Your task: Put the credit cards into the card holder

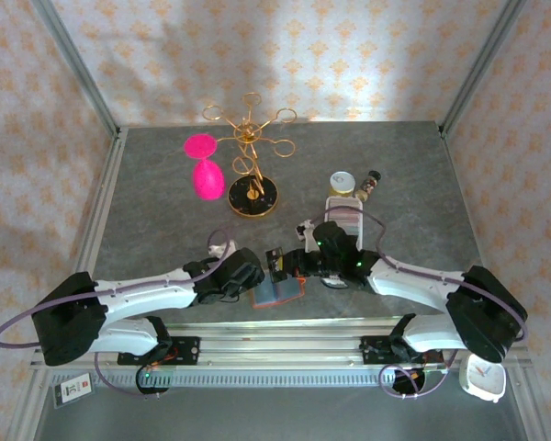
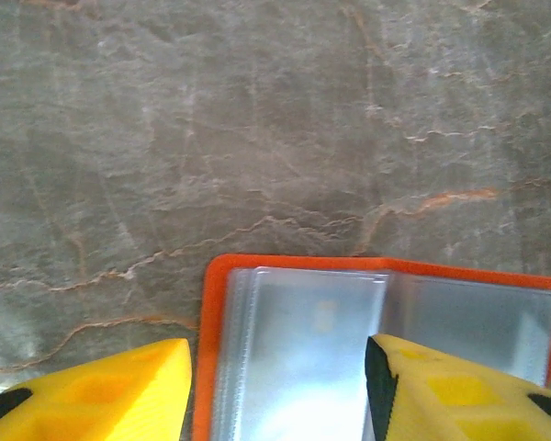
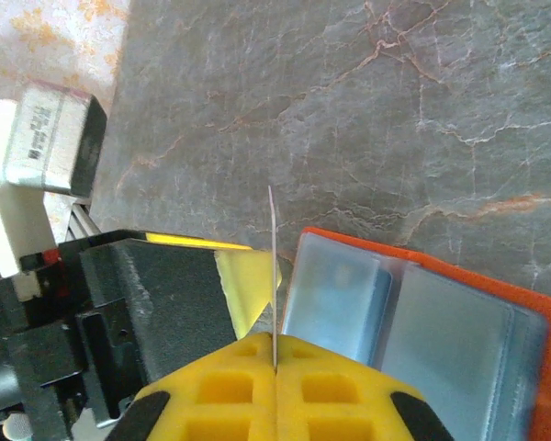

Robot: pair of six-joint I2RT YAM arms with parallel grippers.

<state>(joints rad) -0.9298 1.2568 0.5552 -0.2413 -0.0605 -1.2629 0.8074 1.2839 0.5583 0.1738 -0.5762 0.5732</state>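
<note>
The card holder (image 2: 349, 322) lies open on the grey table, orange-red rim up, clear grey-blue pockets showing; it also appears as card holder (image 1: 277, 292) and card holder (image 3: 422, 322). My left gripper (image 2: 280, 377) stands open over its left half, one yellow finger (image 2: 101, 390) just outside the orange edge, the other finger (image 2: 450, 390) over the middle fold. My right gripper (image 3: 275, 347) is shut on a thin black credit card (image 3: 274, 266), seen edge-on and upright beside the holder's left edge. From above, the left gripper (image 1: 246, 278) and right gripper (image 1: 289, 264) meet at the holder.
A long white slotted tray (image 1: 342, 216) stands behind the right gripper, with a small jar (image 1: 342, 182) beyond it. A gold wire stand (image 1: 251, 188) and a pink glass (image 1: 205, 173) sit at the back. A metal rail (image 1: 285, 329) runs along the front edge.
</note>
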